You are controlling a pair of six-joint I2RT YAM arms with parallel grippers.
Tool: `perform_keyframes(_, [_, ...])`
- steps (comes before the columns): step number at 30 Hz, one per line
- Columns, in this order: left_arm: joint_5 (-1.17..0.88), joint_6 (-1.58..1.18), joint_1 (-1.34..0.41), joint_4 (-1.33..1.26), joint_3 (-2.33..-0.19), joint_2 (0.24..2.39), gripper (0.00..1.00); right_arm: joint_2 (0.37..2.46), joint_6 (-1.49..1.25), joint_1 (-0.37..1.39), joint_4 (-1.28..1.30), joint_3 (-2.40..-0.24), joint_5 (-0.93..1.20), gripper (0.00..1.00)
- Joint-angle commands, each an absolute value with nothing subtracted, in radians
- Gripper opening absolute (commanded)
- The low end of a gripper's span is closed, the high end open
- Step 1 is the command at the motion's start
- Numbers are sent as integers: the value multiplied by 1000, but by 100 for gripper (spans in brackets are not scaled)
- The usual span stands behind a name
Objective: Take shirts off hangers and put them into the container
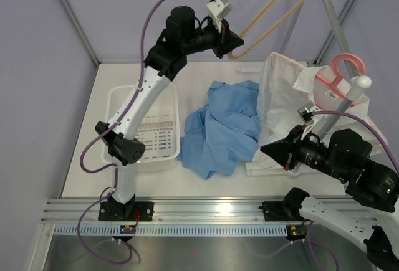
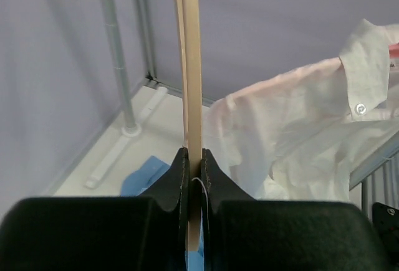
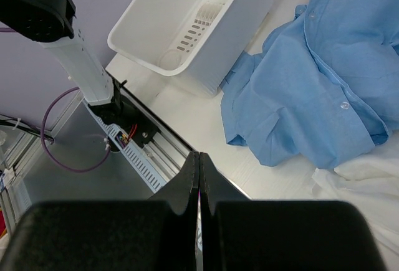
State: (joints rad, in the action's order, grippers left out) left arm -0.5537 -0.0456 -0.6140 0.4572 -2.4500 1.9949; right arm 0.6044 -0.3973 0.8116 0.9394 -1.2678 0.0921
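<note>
Only overhead: hook of tan hanger

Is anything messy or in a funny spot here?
Yes. The blue shirt lies crumpled on the table beside the tub, not in it. The left tool holds a bare tan hanger up in the air.

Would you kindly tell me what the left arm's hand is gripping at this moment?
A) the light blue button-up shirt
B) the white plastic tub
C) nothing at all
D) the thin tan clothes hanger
D: in the left wrist view the left hand is shut on the thin tan clothes hanger, while the light blue button-up shirt lies loose on the table.
</note>
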Motion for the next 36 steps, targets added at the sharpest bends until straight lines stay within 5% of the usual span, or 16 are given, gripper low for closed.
perform_keyframes(1, [-551, -35, -666, 469, -2450, 2045, 0, 611, -402, 821, 908, -1267, 109, 0])
perform_keyframes(14, [-5, -52, -723, 204, -1868, 1574, 0, 592, -414, 822, 896, -1238, 120, 0])
perform_keyframes(25, [-138, 54, -724, 596, -2238, 1739, 0, 584, -422, 822, 902, -1247, 127, 0])
perform_keyframes(36, [-115, 104, -723, 813, -2286, 1766, 0, 598, -416, 822, 910, -1255, 126, 0])
